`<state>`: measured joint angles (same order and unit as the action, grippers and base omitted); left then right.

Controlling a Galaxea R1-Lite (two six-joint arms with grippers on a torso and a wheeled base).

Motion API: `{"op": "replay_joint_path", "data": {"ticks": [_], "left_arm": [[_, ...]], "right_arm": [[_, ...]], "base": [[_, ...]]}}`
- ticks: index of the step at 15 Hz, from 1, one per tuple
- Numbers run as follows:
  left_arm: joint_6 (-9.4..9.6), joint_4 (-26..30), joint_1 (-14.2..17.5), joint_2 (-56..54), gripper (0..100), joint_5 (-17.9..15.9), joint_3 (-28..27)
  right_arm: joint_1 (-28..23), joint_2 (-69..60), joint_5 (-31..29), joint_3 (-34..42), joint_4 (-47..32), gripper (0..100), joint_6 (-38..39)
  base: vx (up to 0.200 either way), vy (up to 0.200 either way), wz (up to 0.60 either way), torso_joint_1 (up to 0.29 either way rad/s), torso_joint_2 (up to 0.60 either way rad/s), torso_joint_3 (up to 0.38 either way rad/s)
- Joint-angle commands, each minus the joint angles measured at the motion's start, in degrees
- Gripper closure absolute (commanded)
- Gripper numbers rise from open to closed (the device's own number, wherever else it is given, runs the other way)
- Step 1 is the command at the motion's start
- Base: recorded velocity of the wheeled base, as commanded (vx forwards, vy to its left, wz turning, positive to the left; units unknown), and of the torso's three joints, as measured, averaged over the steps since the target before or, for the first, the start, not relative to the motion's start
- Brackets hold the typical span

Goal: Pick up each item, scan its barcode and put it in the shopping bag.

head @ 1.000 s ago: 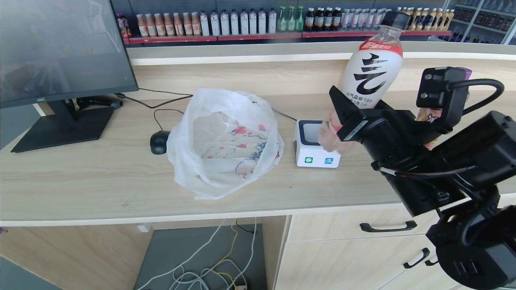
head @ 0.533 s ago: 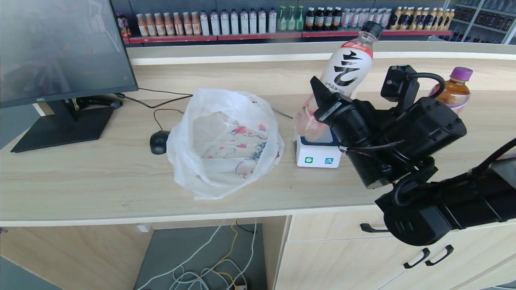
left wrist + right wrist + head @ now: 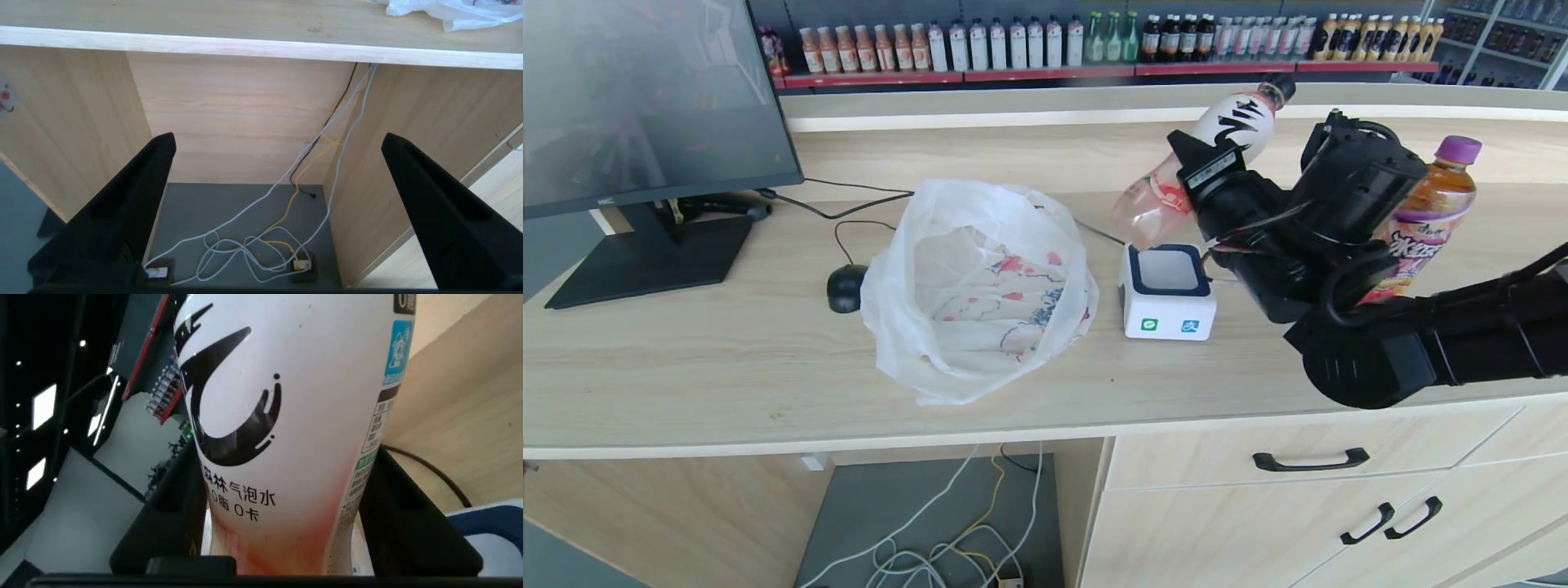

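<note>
White bottle (image 3: 1232,124): it is hanging in the air, tilted, with its black cap pointing up and away and its pinkish base dipping toward the far edge of the scanner (image 3: 1168,290). It is not touching the worktop (image 3: 727,359).
Right end effector (image 3: 1199,167): it is gripping the white bottle around the lower body, 1 finger pressing on each side of the label.
Left end effector (image 3: 278,220): its 2 fingers are spreading wide with nothing between them, and it is held out in front of the desk, facing the open space under the worktop, with the cables (image 3: 261,245) lying on the floor beyond it.
Scanner: the small white box is sitting on the worktop with its dark-framed window facing up, just beside the shopping bag (image 3: 980,286).
Shopping bag: the thin white plastic is standing open near the middle of the worktop, its mouth gaping upward.
Second bottle (image 3: 1437,204): brown drink, purple cap, standing upright behind the right arm.
Monitor (image 3: 645,90): it is standing at the left end of the worktop.
Mouse (image 3: 845,287): it is lying just left of the bag.
</note>
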<state>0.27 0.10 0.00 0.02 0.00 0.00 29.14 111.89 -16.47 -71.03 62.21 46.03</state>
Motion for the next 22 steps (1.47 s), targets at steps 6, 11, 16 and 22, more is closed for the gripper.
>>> {"op": "replay_joint_path", "data": {"ticks": [6,11,16,22], "left_arm": [[0.0,0.0,0.0,0.1,0,0.0,0.0],[0.0,0.0,0.0,0.1,0,0.0,0.0],[0.0,0.0,0.0,0.1,0,0.0,0.0],[0.0,0.0,0.0,0.1,0,0.0,0.0]], "right_arm": [[-4.0,-0.5,4.3,-1.8,-5.3,100,8.2],[-3.1,-1.1,4.3,-0.6,-8.7,100,14.0],[-2.9,-0.4,4.3,0.1,-8.7,100,14.0],[-2.2,0.4,4.3,1.9,-8.6,100,14.0]], "base": [[0.0,0.0,0.0,0.0,0.0,0.0],[0.0,0.0,0.0,0.0,0.0,0.0],[0.0,0.0,0.0,0.0,0.0,0.0],[0.0,0.0,0.0,0.0,0.0,0.0]]}}
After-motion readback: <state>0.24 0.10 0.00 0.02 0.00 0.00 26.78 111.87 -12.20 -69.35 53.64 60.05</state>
